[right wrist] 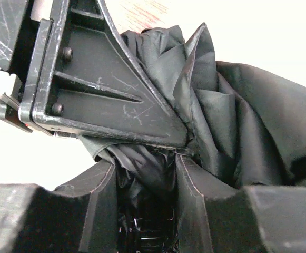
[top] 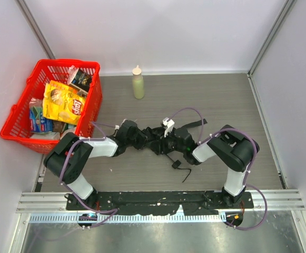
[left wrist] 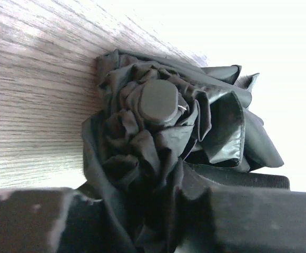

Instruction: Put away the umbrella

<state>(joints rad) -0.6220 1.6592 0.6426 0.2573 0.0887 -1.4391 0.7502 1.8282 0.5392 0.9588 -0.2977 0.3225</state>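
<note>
The umbrella (top: 156, 140) is a bunched black fabric bundle lying on the grey table in the middle, between both arms. My left gripper (top: 141, 140) comes in from the left and is shut on its fabric. In the left wrist view, crumpled folds and a round black end cap (left wrist: 159, 100) fill the frame, and the fabric runs down between my fingers (left wrist: 247, 211). My right gripper (top: 169, 141) comes in from the right. In the right wrist view it (right wrist: 145, 182) is shut on the folds (right wrist: 237, 116) and thin ribs. A thin wrist strap (top: 181, 169) trails toward the front.
A red basket (top: 16, 113) holding snack packets stands at the back left. A pale green bottle (top: 137, 83) stands upright at the back centre. A black fabric strip (top: 195, 124) lies behind the right gripper. The left gripper's scratched body (right wrist: 100, 89) fills the upper left of the right wrist view.
</note>
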